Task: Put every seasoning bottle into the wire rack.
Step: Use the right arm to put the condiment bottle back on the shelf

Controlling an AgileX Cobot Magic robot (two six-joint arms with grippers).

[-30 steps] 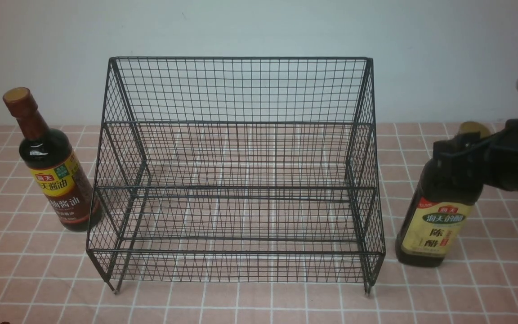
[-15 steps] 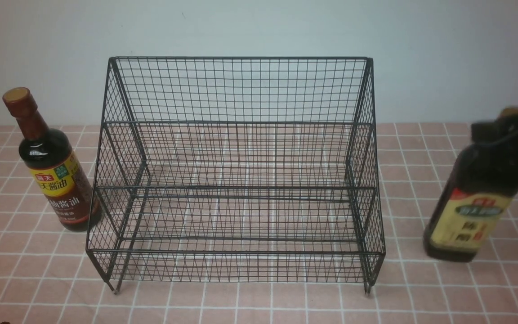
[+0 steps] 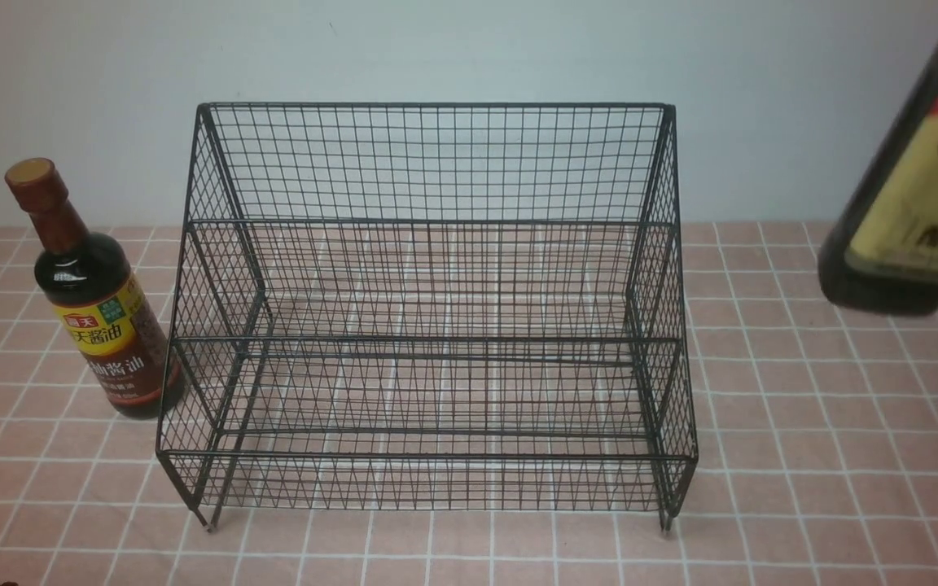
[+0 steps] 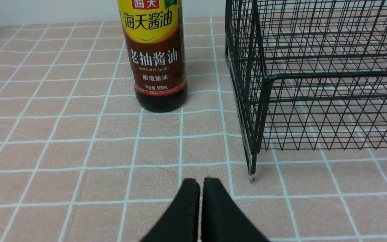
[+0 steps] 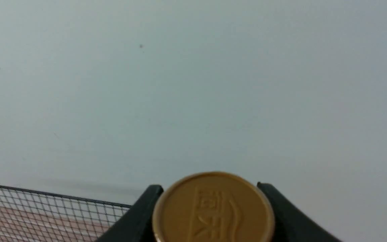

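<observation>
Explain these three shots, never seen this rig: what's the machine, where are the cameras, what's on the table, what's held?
It is a robot with two arms, each ending in a two-fingered gripper. The wide shot looks forward from between the arms; the other two come from cameras on the wrists. On the pink tiled tablecloth stand a large black wire-mesh rack and, at its left, a round brown-capped dark sauce bottle. The right gripper grips a squarish gold-capped dark bottle by its top, in the air right of the rack. The left gripper is shut and empty.

front view facing rack [image 3: 428, 163], shared by wrists
</observation>
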